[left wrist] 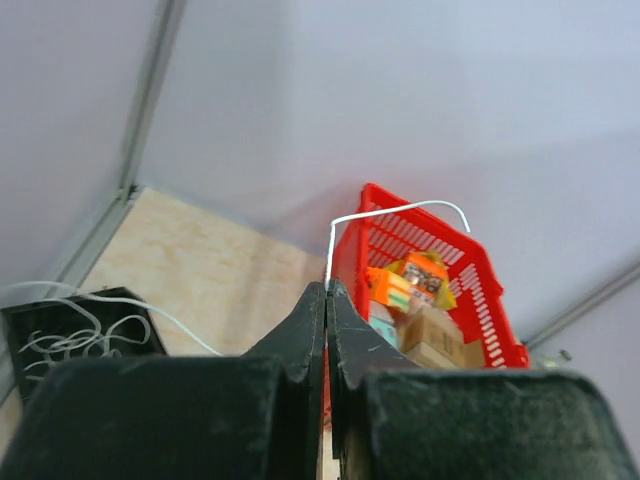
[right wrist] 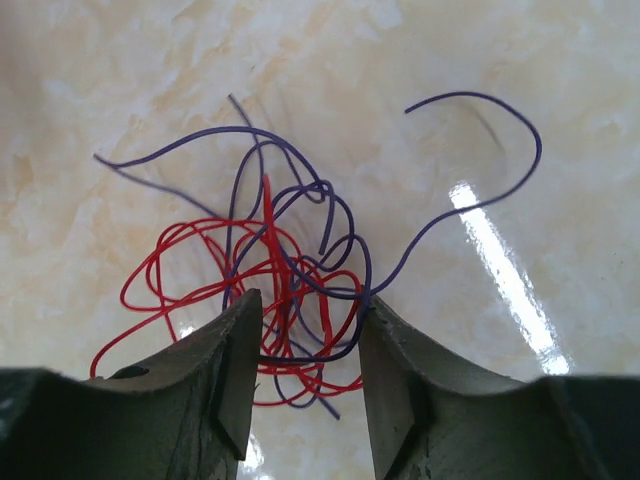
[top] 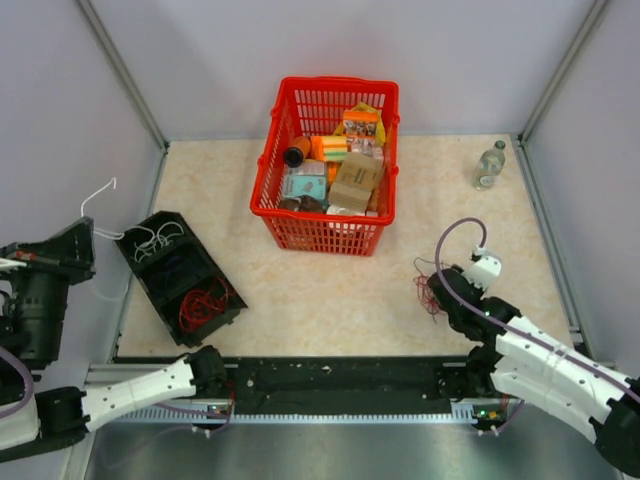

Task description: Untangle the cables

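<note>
A small tangle of thin red and purple cables [right wrist: 285, 270] lies on the tabletop at the right, in front of my right arm [top: 428, 290]. My right gripper [right wrist: 310, 305] hovers low over it, open, with several strands lying between its fingers and a purple strand against the right finger [right wrist: 400, 370]. At the far left my left gripper [left wrist: 328, 287] is raised and shut on a thin white cable [left wrist: 400, 207]. That white cable [top: 100, 192] trails down into a black tray [top: 215, 275].
The black tray holds loose white wires [top: 155, 240] and a coil of red wires [top: 203, 303]. A red basket [top: 268, 170] full of boxes stands at the back centre. A small clear bottle [top: 489, 165] stands at the back right. Walls close in both sides.
</note>
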